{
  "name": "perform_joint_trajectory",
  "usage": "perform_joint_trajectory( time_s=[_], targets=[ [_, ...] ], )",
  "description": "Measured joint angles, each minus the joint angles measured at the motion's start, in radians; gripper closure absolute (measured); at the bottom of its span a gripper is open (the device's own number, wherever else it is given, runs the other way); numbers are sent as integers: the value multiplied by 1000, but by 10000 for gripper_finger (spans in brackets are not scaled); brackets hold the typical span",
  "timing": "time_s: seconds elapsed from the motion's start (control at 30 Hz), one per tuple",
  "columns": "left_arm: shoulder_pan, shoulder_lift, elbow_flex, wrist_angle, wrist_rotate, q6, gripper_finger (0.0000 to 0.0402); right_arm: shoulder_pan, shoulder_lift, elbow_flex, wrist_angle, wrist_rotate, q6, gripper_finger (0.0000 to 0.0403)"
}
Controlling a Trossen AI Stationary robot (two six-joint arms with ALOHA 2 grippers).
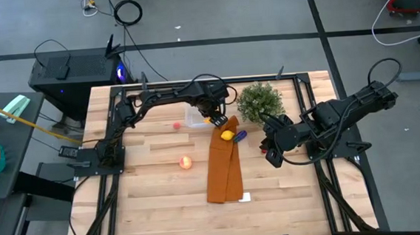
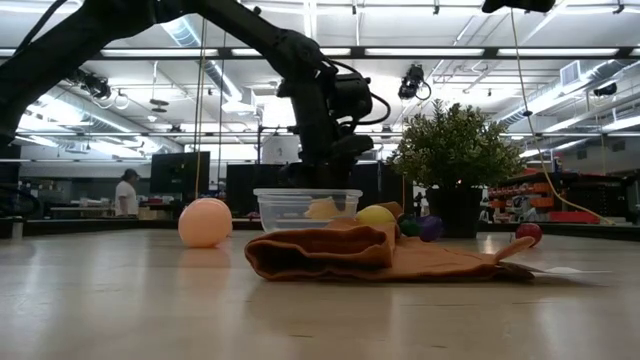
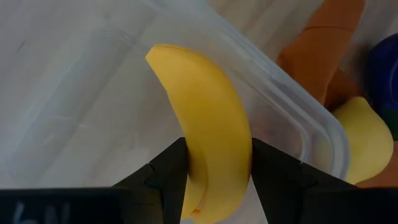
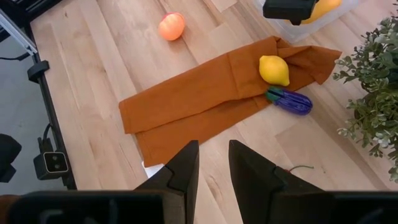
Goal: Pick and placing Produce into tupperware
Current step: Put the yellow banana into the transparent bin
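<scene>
The banana is clamped between the fingers of the left gripper, held low inside the tupperware. It looks like smooth, hard plastic — light and stiff, likely slippery — so a hold across the thick middle, as here, is judged safest. The box is clear and thin-walled, with rounded corners. Just beyond the gripper a glossy lemon lies on the soft, folded orange cloth, and a purple eggplant rests beside it. The right gripper waits well apart, slightly parted and empty.
</scene>
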Motion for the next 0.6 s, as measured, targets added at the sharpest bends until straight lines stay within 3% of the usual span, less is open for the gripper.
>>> perform_joint_trajectory(
  time_s=[0.6],
  targets=[
    [3, 0, 0, -14, -3, 0, 230, 0, 0, 0, 0, 0, 0, 308]
  ],
)
